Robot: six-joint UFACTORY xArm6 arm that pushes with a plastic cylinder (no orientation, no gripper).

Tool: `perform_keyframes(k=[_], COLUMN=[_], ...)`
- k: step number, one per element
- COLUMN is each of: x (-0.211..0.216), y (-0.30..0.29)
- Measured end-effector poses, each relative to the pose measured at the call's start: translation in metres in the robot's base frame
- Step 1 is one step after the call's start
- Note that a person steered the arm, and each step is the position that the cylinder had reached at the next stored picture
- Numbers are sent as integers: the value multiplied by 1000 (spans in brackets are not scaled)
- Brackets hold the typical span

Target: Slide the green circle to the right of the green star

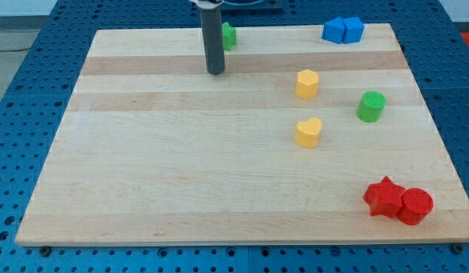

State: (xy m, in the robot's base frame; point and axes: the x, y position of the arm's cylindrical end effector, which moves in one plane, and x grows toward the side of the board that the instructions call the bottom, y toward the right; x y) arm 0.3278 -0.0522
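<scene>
Bright even overhead light, soft short shadows under blocks, no glare, sharp pic (edges incl.), mild perspective skew

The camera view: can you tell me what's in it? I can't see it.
My tip rests on a wooden board, just below-left of the half-hidden green star. The green circle sits far right, near two yellow blocks; blue blocks top right, red blocks bottom right.

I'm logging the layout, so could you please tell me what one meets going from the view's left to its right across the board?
My tip → green star → yellow heart → green circle → red star → red circle. The other yellow block and the two blue blocks overlap in the order.
</scene>
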Motion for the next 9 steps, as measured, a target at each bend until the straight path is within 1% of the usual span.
perform_keyframes(k=[1, 3, 4, 5, 6, 7, 8, 9], x=[40, 115, 157, 184, 192, 191, 172, 133], y=[2, 36, 59, 101, 176, 264, 329, 361])
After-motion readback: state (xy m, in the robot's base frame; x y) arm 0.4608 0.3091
